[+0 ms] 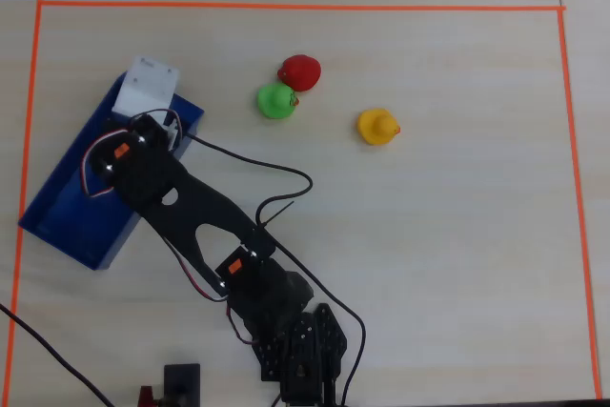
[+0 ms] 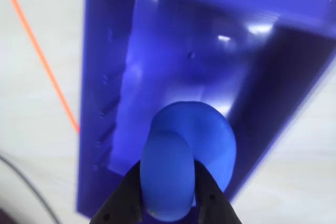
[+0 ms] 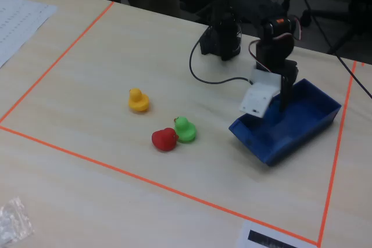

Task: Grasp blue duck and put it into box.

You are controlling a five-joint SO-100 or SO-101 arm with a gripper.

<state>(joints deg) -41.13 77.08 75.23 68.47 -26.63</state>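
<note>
blue duck [image 2: 184, 156] | pinched between gripper [image 2: 170, 200] fingers, hanging over box [image 2: 105, 51] interior, wrist view 6 o'clock | likely light, smooth, rounded, may slip; hold across body sides | green duck [image 1: 275, 100] at 2 o'clock of box, overhead view

Overhead view: even, bright, diffuse light; soft faint shadows; sharp throughout. Wrist view: strong blur, blue duck [image 2: 186, 156] and gripper [image 2: 169, 203] fingers out of focus; white glare patches on box [image 2: 121, 51] floor toward 1 o'clock; table washed pale. Fixed view: dimmer, slightly soft; background at 12 o'clock dark.
</note>
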